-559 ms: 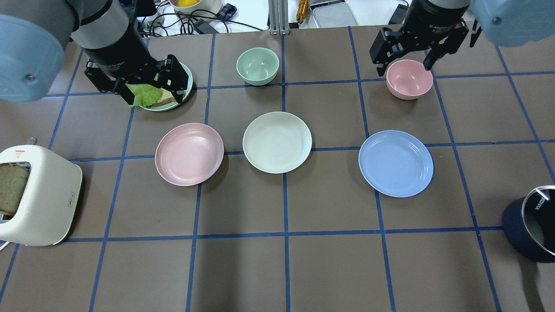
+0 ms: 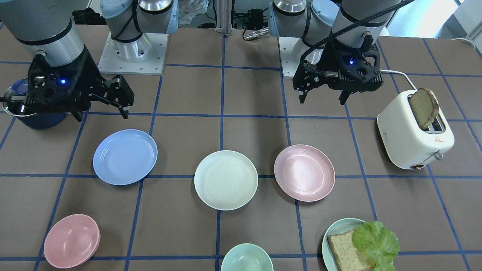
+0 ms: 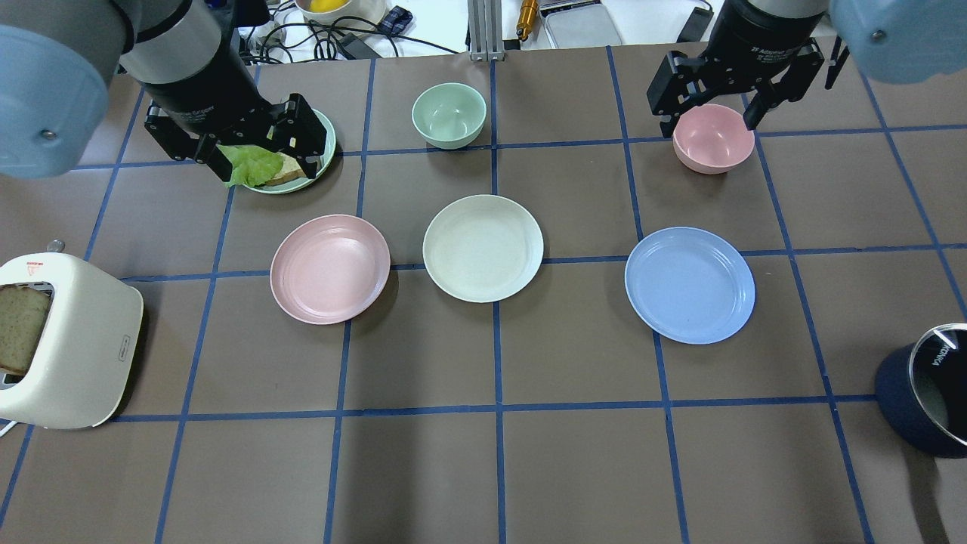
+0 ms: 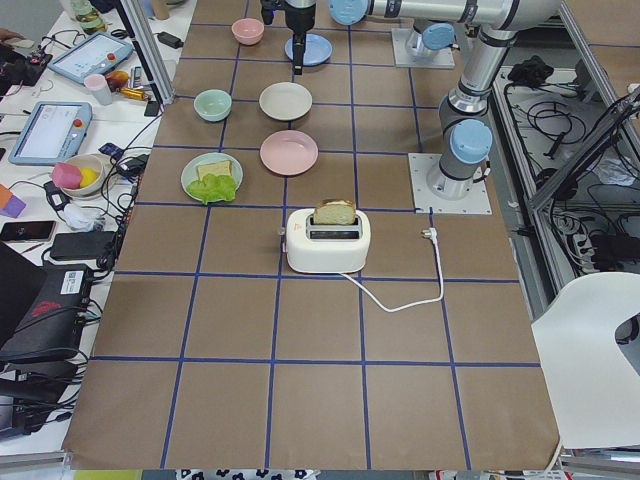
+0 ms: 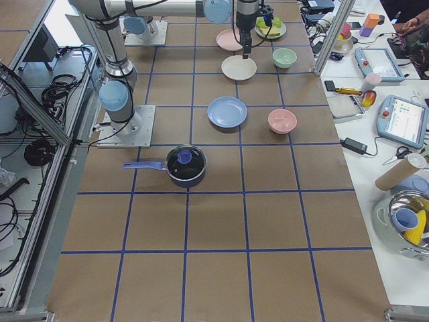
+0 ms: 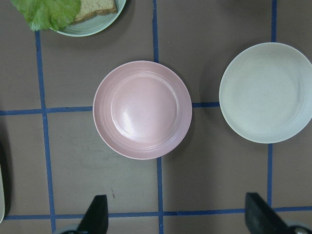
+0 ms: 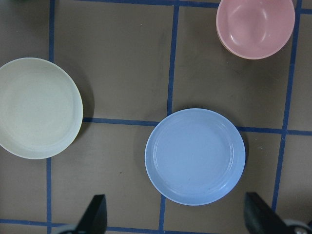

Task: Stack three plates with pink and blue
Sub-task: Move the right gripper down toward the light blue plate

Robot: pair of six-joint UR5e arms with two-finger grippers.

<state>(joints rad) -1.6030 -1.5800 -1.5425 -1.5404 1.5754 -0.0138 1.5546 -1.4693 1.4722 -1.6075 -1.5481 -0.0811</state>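
Three equal plates lie apart in a row on the brown table. The pale pink plate [image 3: 330, 269] is on the left, the cream-white plate [image 3: 483, 248] in the middle, the light blue plate [image 3: 690, 285] on the right. My left gripper [image 3: 257, 151] is open and empty, held high near the pink plate. Its wrist view shows the pink plate [image 6: 142, 109] and the cream plate [image 6: 265, 92] below. My right gripper [image 3: 709, 117] is open and empty, high near the blue plate. Its wrist view shows the blue plate [image 7: 195, 156] below.
A small pink bowl [image 3: 712, 137] and a green bowl [image 3: 449, 114] stand at the far side. A pale green plate [image 2: 336, 228] holds bread and lettuce. A white toaster [image 3: 68, 340] stands at the left edge. A dark pot [image 3: 925, 389] stands at the right edge.
The right gripper has shifted slightly toward the near edge of the table. The left gripper has barely moved. The plates have not moved.
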